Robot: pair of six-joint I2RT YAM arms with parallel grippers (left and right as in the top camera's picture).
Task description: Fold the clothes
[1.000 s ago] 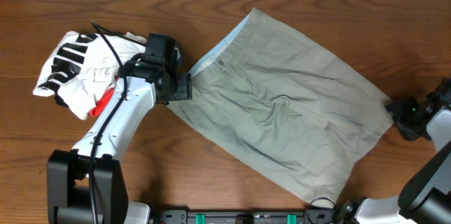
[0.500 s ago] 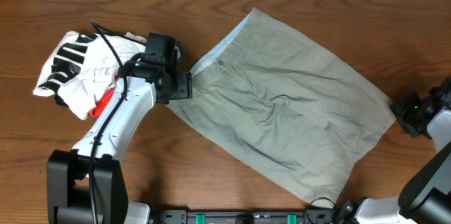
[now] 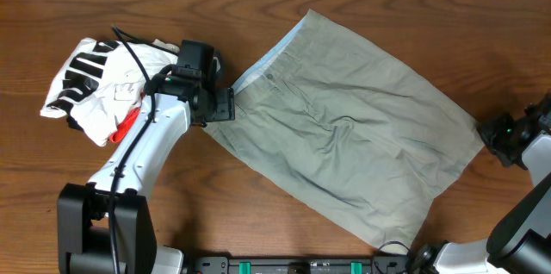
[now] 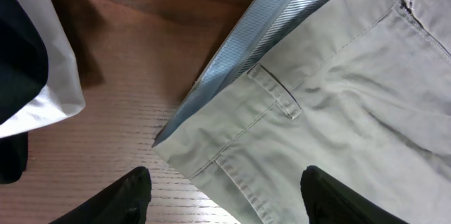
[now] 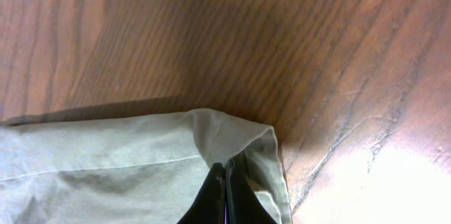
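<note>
At the right gripper (image 5: 227,182), clenched tips pinch a hem corner (image 5: 236,136) of the shorts (image 3: 362,145), likely for lifting; the left gripper (image 4: 229,196) hangs spread astride the waistband corner (image 4: 211,94), ready to grab.

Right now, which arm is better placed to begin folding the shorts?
Right. The right gripper looks shut on a hem corner of the shorts, ready to lift. The left gripper hangs open above the waistband, gripping nothing.

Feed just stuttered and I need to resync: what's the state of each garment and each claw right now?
shorts: spread flat, unfolded, blue waistband lining showing.
white garment: bunched up, apart from the shorts.
left claw: open, over the waistband corner.
right claw: shut on the shorts' hem corner.
</note>
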